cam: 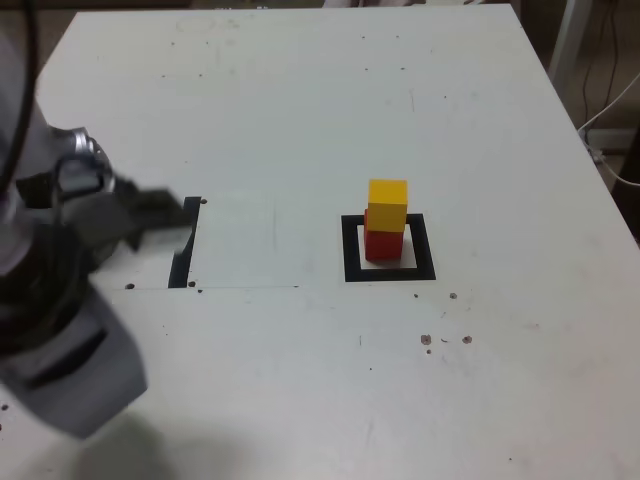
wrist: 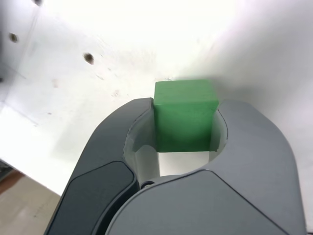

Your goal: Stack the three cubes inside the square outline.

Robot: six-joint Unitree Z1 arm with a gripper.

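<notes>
You have three small matte cubes: a yellow cube [cam: 388, 200] sits on a red cube [cam: 382, 243] inside the one thick black tape square outline [cam: 352, 250], mid-table toward the exterior view's right edge. The green cube [wrist: 185, 113] shows only in the wrist view — clamped between the grey gripper's [wrist: 185, 117] jaws over the white table [cam: 300, 120]. No writing is legible anywhere.
</notes>
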